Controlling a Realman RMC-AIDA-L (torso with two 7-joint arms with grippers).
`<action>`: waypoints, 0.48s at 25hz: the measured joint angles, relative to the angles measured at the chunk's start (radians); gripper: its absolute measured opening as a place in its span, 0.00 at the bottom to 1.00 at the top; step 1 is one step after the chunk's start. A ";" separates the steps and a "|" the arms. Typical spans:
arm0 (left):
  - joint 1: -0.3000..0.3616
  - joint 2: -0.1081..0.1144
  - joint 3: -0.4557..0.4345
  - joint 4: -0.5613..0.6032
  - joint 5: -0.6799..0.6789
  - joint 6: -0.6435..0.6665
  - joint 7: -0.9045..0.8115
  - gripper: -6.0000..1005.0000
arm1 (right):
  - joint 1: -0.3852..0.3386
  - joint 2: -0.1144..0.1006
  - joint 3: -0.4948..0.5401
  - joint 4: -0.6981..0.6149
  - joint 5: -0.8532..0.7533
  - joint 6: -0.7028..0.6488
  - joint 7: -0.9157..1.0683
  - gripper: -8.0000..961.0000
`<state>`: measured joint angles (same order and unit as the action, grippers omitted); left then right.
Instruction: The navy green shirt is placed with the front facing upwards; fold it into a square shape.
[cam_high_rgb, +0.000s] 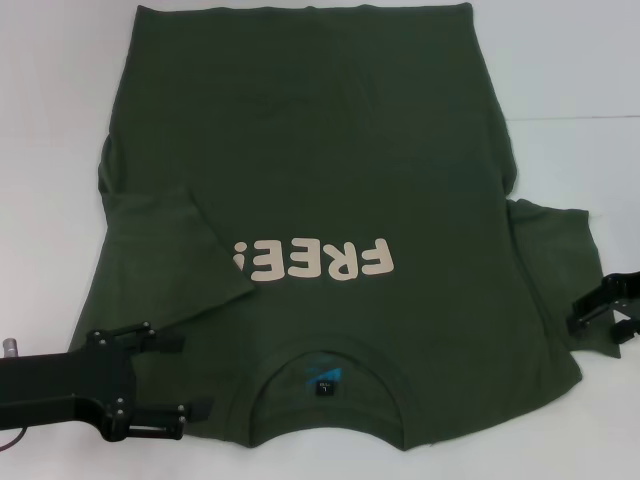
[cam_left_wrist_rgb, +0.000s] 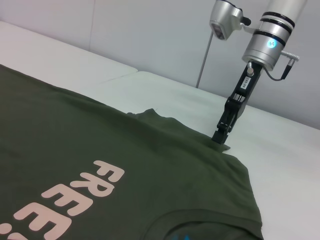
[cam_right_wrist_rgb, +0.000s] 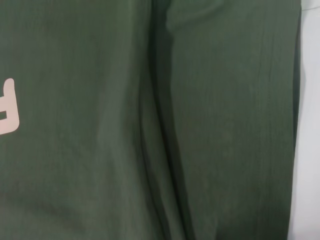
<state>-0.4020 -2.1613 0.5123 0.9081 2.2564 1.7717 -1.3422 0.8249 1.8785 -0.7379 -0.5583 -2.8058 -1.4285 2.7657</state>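
Note:
The navy green shirt (cam_high_rgb: 310, 160) lies flat with its front up, collar (cam_high_rgb: 328, 385) toward me and the cream "FREE!" print (cam_high_rgb: 310, 260) on the chest. Its left sleeve (cam_high_rgb: 170, 245) is folded inward over the body. My left gripper (cam_high_rgb: 195, 378) hovers open over the shirt's near left shoulder, with nothing between its fingers. My right gripper (cam_high_rgb: 578, 320) sits at the outer edge of the right sleeve (cam_high_rgb: 555, 250). From the left wrist view, the right gripper (cam_left_wrist_rgb: 221, 140) comes down to a narrow tip at the sleeve edge. The right wrist view is filled with shirt (cam_right_wrist_rgb: 150, 120) cloth.
The white table (cam_high_rgb: 580, 80) shows bare surface on both sides of the shirt and beyond its hem. A seam line in the table (cam_high_rgb: 590, 118) runs across the far right.

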 joint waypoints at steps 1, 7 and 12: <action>0.000 0.000 0.000 0.000 0.000 0.000 0.000 0.94 | 0.000 0.000 0.000 0.000 0.000 0.001 0.000 0.73; -0.003 0.000 0.000 0.000 0.000 0.000 0.000 0.95 | 0.002 0.005 0.000 0.001 0.000 0.007 0.000 0.73; -0.004 0.000 0.000 0.000 0.000 0.000 0.000 0.95 | 0.009 0.007 0.008 0.001 0.001 0.007 0.000 0.73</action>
<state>-0.4060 -2.1613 0.5123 0.9081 2.2564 1.7717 -1.3422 0.8340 1.8851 -0.7298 -0.5571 -2.8053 -1.4217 2.7657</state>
